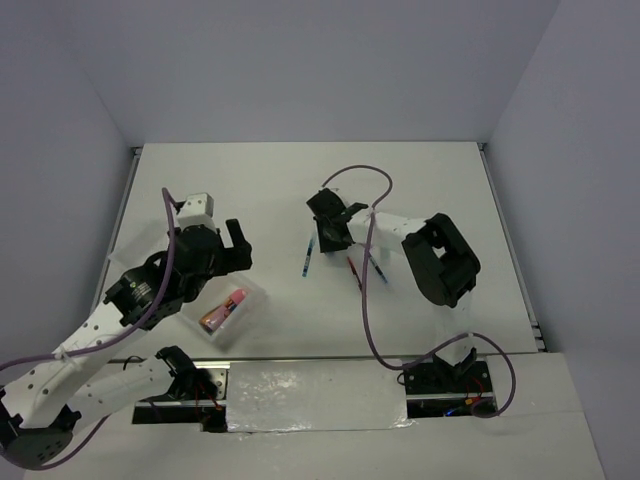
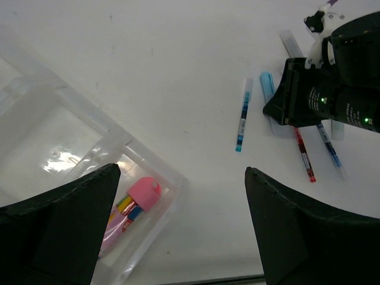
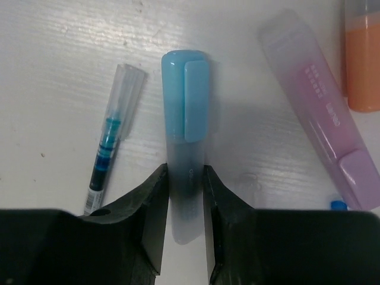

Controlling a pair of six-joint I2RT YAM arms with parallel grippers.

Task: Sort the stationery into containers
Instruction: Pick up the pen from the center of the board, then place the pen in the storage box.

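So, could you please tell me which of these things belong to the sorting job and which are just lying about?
Job: clear tray; pink tube inside it; blue highlighter in the right gripper; purple highlighter; orange highlighter; blue pen; second blue pen; red pen.
Lying about: purple cable; shiny sheet at the near edge.

left tool (image 2: 181, 178) wide open, right tool (image 3: 184, 178) clamped

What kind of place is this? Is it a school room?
Probably not; it looks like a robot test booth in a lab. A plain white table sits between blank walls, two robot arms are bolted at its near edge, and pens lie near a clear tray.
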